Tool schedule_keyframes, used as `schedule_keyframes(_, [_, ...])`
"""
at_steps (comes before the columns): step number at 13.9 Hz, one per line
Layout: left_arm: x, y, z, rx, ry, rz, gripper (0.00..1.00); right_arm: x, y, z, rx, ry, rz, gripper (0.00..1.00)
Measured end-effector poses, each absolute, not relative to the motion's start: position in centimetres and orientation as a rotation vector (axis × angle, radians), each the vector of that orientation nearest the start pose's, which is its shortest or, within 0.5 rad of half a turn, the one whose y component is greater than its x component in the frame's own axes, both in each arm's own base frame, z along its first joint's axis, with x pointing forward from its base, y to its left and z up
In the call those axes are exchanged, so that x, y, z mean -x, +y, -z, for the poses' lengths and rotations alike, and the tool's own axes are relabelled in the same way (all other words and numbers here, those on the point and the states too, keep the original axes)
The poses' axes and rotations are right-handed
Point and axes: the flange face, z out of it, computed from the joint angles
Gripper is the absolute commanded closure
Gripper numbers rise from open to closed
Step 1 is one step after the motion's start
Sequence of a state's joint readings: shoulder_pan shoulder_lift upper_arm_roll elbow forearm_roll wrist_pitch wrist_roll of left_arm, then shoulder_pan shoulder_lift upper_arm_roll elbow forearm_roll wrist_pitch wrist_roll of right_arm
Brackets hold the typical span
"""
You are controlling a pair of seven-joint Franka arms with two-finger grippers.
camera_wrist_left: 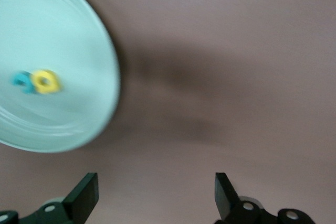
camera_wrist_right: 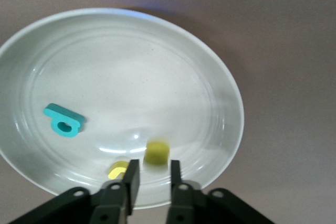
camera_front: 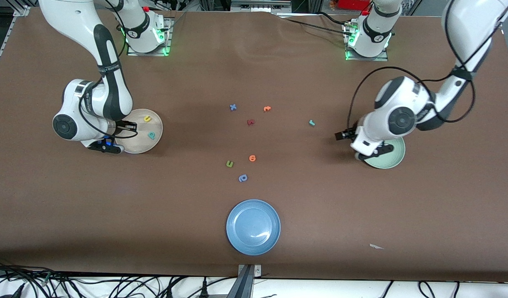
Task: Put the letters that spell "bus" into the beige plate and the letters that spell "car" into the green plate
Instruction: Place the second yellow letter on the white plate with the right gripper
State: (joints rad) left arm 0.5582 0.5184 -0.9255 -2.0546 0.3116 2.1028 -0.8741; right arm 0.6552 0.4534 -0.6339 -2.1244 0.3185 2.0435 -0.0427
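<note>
Nearest lay an unused blue plate [camera_front: 253, 232]. Featherlight teal foam "r" [camera_front: 312, 122] sat mid-bench, needing an edge pinch. Left claw [camera_wrist_left: 156, 192] gaped beside the green plate [camera_front: 396, 157]; right claw [camera_wrist_right: 150, 178], slightly parted, released a yellow foam letter [camera_wrist_right: 156, 152] into the beige plate [camera_front: 156, 124].

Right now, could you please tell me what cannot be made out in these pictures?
- Front view: the left arm covers most of the green plate, hiding its letters.
- Left wrist view: the teal letter and yellow letter in that plate are blurred and unreadable. The left gripper hangs open beside it.
- Right wrist view: the yellow piece at the right gripper, over the beige plate, is blurred.
</note>
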Motion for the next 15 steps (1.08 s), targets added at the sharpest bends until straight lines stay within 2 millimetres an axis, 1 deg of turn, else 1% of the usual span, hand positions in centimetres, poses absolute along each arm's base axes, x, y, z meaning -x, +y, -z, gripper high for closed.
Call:
schedule_keyframes(1, [-52.2, -20.3, -25.4, 3.078, -0.534, -0.418, 0.06, -52.3, 2.4, -20.5, 3.081, 0.23, -0.656, 0.0])
schedule_keyframes(2, [-51.4, -21.9, -25.0, 3.086, -0.564, -0.397, 0.07, -52.3, 2.7, -20.6, 3.081, 0.222, -0.655, 0.0])
schedule_keyframes(3, [-50.7, -23.1, -24.6, 3.096, -0.596, -0.38, 0.08, -52.4, 3.1, -20.7, 3.08, 0.211, -0.653, 0.0])
schedule_keyframes(5, [-49.4, -24.3, -23.4, 3.124, -0.639, -0.36, 0.14, -53.2, 4.3, -21.9, 3.068, 0.177, -0.667, 0.0])
schedule_keyframes(6, [-48.5, -24.5, -22.6, 3.134, -0.647, -0.364, 0.16, -54.0, 5.1, -23.1, 3.058, 0.155, -0.677, 0.0])
schedule_keyframes(8, [-46.8, -24.6, -21.0, 3.136, -0.65, -0.391, 0.18, -56.3, 6.7, -26.9, 3.044, 0.104, -0.662, 0.0])
schedule_keyframes(10, [-45.5, -25.0, -19.8, 3.118, -0.649, -0.403, 0.18, -58.6, 8.1, -31.8, 3.056, 0.032, -0.639, 0.0])
schedule_keyframes(11, [-45.2, -25.1, -19.3, 3.104, -0.652, -0.383, 0.18, -59.4, 8.6, -34.4, 3.075, -0.007, -0.64, 0.0])
schedule_keyframes(13, [-44.9, -25.4, -18.3, 3.077, -0.669, -0.332, 0.18, -60.5, 9.6, -39.4, 3.097, -0.064, -0.632, 0.0])
schedule_keyframes(15, [-44.5, -25.5, -17.3, 3.061, -0.689, -0.312, 0.18, -61.2, 10.3, -43.4, 3.116, -0.096, -0.576, 0.0])
